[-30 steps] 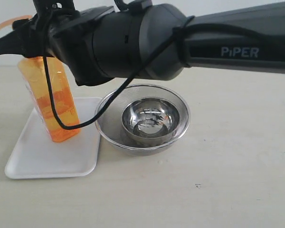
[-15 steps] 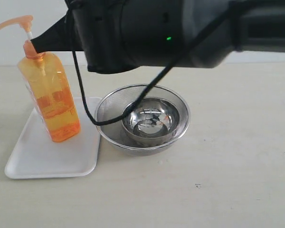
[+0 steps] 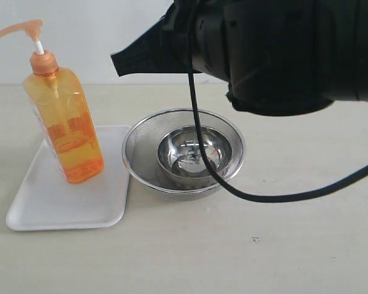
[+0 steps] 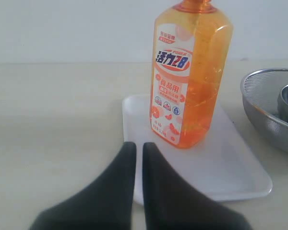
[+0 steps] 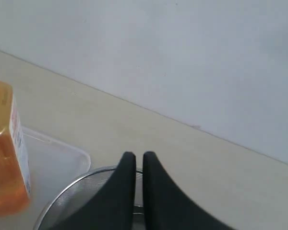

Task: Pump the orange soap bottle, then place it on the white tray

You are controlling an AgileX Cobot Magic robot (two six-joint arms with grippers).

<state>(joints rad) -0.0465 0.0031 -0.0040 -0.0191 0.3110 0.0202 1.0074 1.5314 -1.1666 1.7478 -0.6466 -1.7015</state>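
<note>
The orange soap bottle [image 3: 64,131] stands upright on the white tray [image 3: 55,205], its pump head [image 3: 21,29] free and untouched. My right gripper [image 3: 115,61] hangs shut and empty in the air, to the right of the bottle and above the strainer. Its wrist view shows the shut fingertips [image 5: 136,155] over the strainer rim, with the bottle [image 5: 2,158] and tray [image 5: 55,155] off to one side. My left gripper [image 4: 135,145] is shut and empty, low at the tray's [image 4: 230,165] near edge, facing the bottle's label [image 4: 170,91]. It does not show in the exterior view.
A round metal mesh strainer [image 3: 141,162] holding a steel bowl [image 3: 193,153] sits right beside the tray. A black cable [image 3: 233,190] loops down from my right arm across the strainer. A white wall stands behind the table.
My right arm has drawn back to the right, away from the pump head. The bottle stays upright on the tray.
</note>
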